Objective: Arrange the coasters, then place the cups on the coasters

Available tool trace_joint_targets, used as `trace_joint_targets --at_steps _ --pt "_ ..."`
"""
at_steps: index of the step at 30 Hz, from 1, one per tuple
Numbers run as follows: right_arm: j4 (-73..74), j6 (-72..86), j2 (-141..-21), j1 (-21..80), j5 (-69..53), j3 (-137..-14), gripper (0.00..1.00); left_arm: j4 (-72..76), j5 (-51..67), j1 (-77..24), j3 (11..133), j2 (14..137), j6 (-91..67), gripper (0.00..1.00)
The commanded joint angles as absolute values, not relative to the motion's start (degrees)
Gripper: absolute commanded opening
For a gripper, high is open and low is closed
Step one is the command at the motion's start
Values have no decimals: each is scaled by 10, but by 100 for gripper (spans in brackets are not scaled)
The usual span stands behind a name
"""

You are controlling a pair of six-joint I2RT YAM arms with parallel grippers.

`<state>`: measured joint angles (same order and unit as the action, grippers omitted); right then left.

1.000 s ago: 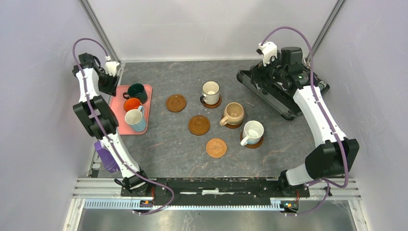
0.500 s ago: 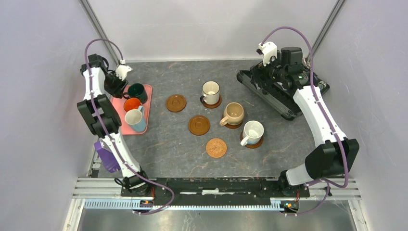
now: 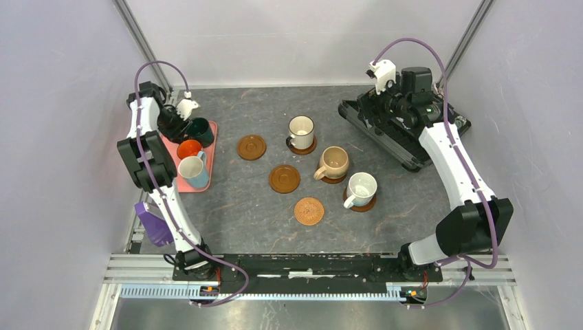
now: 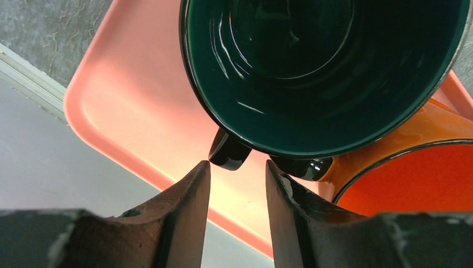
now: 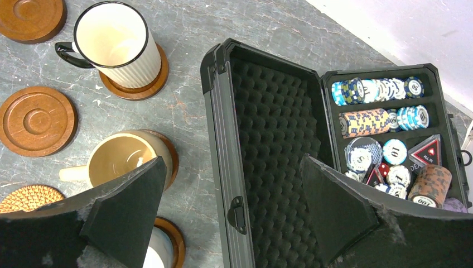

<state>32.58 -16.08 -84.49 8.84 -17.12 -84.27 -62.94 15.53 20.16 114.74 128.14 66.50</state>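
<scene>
Dark green mug (image 4: 312,72): handle sits dead ahead of the left gripper (image 4: 238,166), just above its gap mid-frame; jaws half-spread, pinching nothing.

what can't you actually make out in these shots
- Left wrist view: whether the left pincer touches the handle of the dark green mug; the mug is cut off by the top edge.
- Top view: that handle is hidden under the left wrist.
- Right wrist view: the white mug is mostly behind a finger of the right pincer and the bottom edge.
</scene>
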Motion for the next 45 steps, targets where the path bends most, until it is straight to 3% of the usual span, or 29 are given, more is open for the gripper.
trace_joint_targets --at_steps 1,11,16,32,40,45 --pt "315 -155 -850 87 -180 -863 98 -628 189 201 1138 1292 669 47" --pt "326 -156 -861 87 -177 -882 98 -606 233 204 1123 1282 657 38" --pt "326 -157 -863 87 -176 -882 98 -607 248 204 1126 1277 667 51" --pt "324 -158 -863 87 -172 -883 98 -592 254 223 1189 1278 666 53" --pt "321 -151 -870 87 -177 -885 98 -623 244 216 1188 1294 751 69" --pt "321 -144 -874 87 -178 -888 98 -624 249 211 1189 1308 770 70"
